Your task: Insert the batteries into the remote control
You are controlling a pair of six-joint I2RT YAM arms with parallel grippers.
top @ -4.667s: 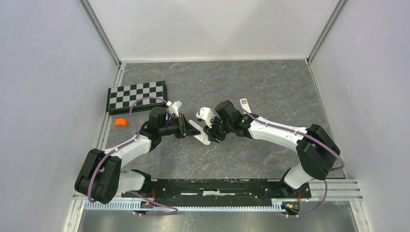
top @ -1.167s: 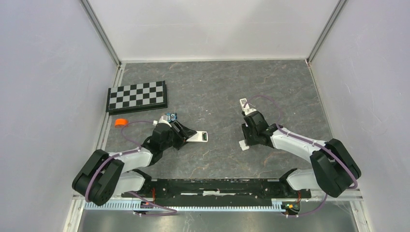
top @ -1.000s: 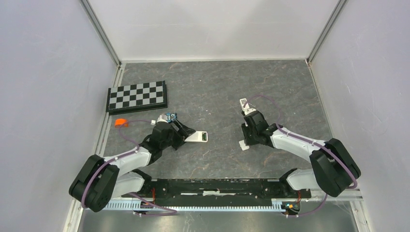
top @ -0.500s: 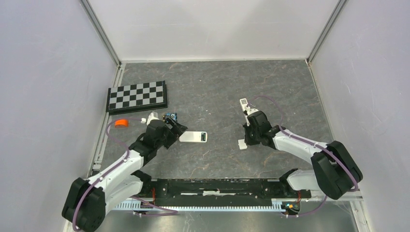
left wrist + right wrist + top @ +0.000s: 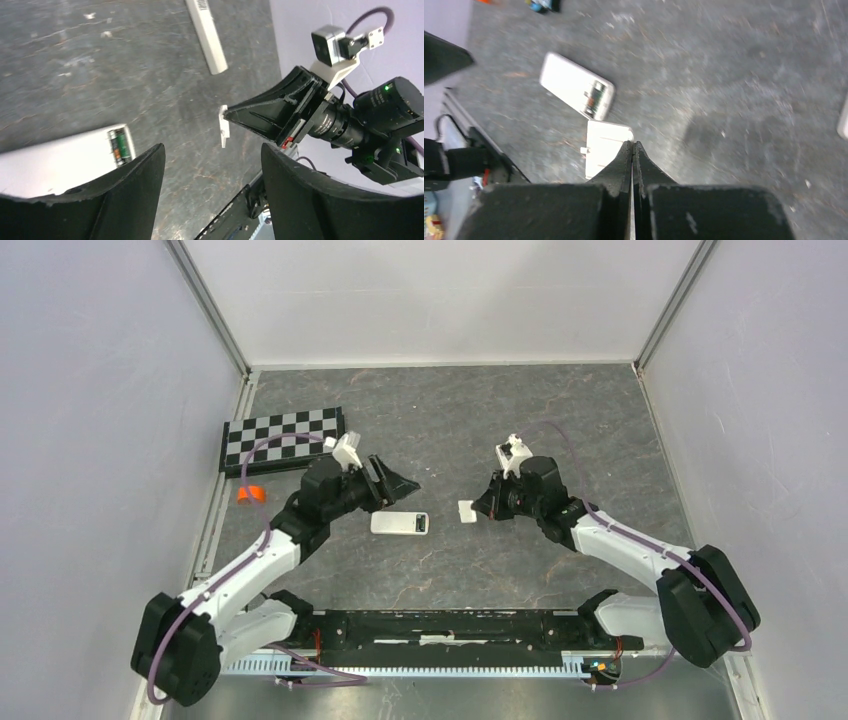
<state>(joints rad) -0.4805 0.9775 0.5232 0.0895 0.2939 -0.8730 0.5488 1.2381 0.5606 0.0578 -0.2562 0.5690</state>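
Alignment decides this step, I judge: the white rectangular remote control (image 5: 397,523) lies flat, its slim dark batteries (image 5: 117,145) seated in the open bay at its three o'clock end; the thin white plastic battery cover (image 5: 606,145), just off that end, should come down level and square to the bay, then slide shut without shoving the remote; right gripper (image 5: 633,146), fingers pressed together on the cover's edge, reaches low toward nine o'clock; left gripper (image 5: 410,483), jaws spread and empty, hovers at the remote's twelve o'clock.

No readable text; label on slim white remote (image 5: 207,37) blurred.
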